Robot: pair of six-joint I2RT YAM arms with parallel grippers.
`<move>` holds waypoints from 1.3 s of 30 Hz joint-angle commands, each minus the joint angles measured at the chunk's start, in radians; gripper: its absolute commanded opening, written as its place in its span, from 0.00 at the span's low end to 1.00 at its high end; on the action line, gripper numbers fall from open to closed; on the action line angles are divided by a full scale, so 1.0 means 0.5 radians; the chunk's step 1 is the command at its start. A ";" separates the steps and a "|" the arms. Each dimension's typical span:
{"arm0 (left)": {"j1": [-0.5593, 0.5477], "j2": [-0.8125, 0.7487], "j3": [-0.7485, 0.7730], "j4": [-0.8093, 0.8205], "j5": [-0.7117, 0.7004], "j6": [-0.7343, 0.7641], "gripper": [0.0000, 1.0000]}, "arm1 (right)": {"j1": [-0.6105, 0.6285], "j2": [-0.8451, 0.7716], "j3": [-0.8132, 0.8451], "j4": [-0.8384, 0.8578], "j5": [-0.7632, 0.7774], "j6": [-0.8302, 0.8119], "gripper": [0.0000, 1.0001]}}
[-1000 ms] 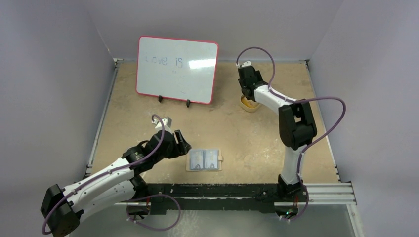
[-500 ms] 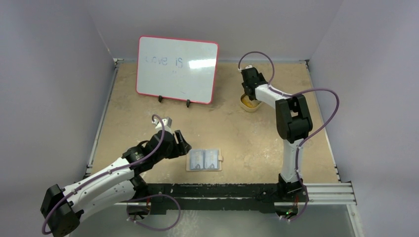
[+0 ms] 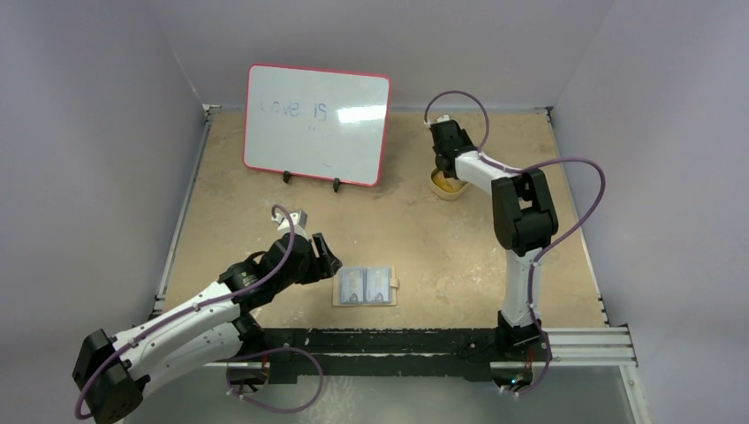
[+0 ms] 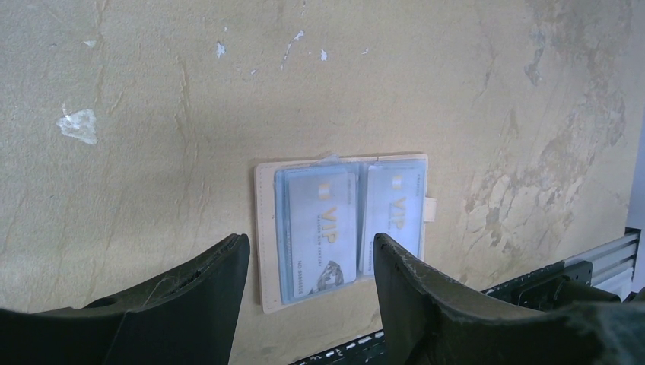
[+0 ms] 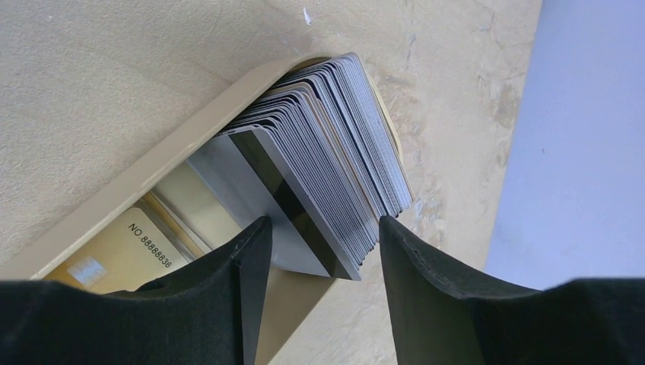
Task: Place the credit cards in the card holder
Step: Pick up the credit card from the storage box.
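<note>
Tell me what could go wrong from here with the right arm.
1. The credit cards stand tightly fanned in the dish. The open right end effector seems to straddle several, so it may pinch more than one.
2. A push could tip the fan or shift the dish.
3. Both card holder pockets already show cards, so insertion may jam.

The table [image 4: 152, 114] looks like matt, mottled tan board, chipped white at the upper left. The card holder [image 4: 264, 228] is tan and leather-like, its pockets clear glossy plastic. The cards [image 5: 327, 152] in the smooth tan dish [image 5: 152, 173] look like glossy plastic.
</note>
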 commanded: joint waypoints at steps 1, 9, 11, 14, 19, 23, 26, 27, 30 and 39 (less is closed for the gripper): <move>0.000 0.005 0.082 0.027 -0.013 0.042 0.60 | -0.019 -0.096 0.055 0.081 0.111 -0.033 0.55; 0.000 0.005 0.081 0.031 -0.016 0.043 0.60 | -0.018 -0.112 0.104 0.048 0.111 -0.034 0.49; -0.001 0.005 0.080 0.031 -0.015 0.045 0.60 | -0.018 -0.115 0.117 0.038 0.110 -0.033 0.47; 0.000 0.005 0.079 0.031 -0.015 0.042 0.60 | -0.019 -0.124 0.123 0.029 0.128 -0.016 0.44; 0.001 0.005 0.078 0.027 -0.011 0.037 0.60 | -0.012 -0.142 0.130 -0.014 0.174 0.026 0.39; 0.001 -0.001 0.081 0.019 -0.007 0.025 0.60 | -0.008 -0.200 0.124 -0.105 0.056 0.122 0.26; -0.002 0.002 0.082 0.018 -0.002 0.020 0.60 | 0.007 -0.244 0.152 -0.212 -0.126 0.205 0.12; -0.002 0.008 0.083 0.018 0.007 0.019 0.60 | 0.020 -0.259 0.167 -0.266 -0.193 0.232 0.08; 0.000 0.042 0.102 0.018 0.033 0.020 0.60 | 0.051 -0.306 0.193 -0.400 -0.316 0.292 0.00; -0.002 0.055 0.151 0.088 0.197 -0.028 0.64 | 0.171 -0.591 0.106 -0.700 -0.612 0.614 0.00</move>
